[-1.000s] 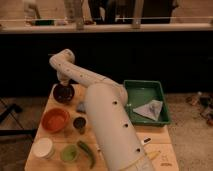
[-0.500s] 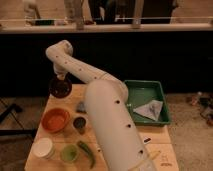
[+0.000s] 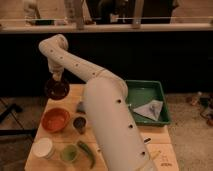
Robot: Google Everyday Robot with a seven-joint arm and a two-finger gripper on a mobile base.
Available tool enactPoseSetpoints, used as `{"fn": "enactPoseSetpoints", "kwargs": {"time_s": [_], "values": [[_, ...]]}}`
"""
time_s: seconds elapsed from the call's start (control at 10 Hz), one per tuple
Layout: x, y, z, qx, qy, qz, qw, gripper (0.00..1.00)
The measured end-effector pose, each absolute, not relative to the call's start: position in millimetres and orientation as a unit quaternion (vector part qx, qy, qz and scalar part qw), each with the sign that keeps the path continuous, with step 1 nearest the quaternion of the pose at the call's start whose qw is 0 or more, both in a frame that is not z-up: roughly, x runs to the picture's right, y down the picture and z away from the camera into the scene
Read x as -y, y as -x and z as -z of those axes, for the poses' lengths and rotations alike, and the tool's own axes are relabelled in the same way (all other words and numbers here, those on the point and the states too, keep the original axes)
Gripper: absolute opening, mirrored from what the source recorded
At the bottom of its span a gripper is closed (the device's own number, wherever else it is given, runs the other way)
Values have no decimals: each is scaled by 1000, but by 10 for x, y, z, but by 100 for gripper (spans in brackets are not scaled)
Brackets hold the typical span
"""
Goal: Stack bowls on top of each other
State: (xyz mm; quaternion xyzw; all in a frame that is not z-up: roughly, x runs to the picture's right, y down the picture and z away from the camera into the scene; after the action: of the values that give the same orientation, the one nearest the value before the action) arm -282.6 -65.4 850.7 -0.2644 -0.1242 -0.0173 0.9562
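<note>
Hanging from the gripper (image 3: 57,79) at the table's (image 3: 160,137) far left corner, the dark maroon bowl (image 3: 56,90) is tilted so that its inside faces the camera. The gripper is closed on the bowl's upper rim, at the bowl's 12 o'clock, and holds nothing else. The bowl's upper part shows against the dark background behind the table's back edge; whether its lower edge touches the tabletop cannot be determined. The white arm (image 3: 107,115) rises from the bottom centre of the view, runs toward 10 o'clock, bends at an elbow and drops down to the gripper. The orange-red bowl (image 3: 55,120) sits upright on the table at 6 o'clock from the maroon bowl, near it but apart from it. A small dark cup (image 3: 79,124) stands just beside the orange-red bowl at its 3 o'clock. A white round container (image 3: 43,147) stands at 7 o'clock from the orange-red bowl, with a small green cup (image 3: 69,153) at the container's 3 o'clock and a long green item (image 3: 86,153) just beyond that. A green tray (image 3: 145,84) occupies the table's right side, well apart from both bowls, and it holds a crumpled pale sheet (image 3: 150,109).
</note>
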Motion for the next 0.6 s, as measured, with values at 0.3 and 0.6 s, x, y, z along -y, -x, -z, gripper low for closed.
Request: {"fn": "enactPoseSetpoints", "kwargs": {"time_s": [0.3, 0.6], "values": [[364, 2889, -8245, 129, 288, 36, 948, 0], [-12, 2831, -8089, 131, 308, 31, 942, 0]]}}
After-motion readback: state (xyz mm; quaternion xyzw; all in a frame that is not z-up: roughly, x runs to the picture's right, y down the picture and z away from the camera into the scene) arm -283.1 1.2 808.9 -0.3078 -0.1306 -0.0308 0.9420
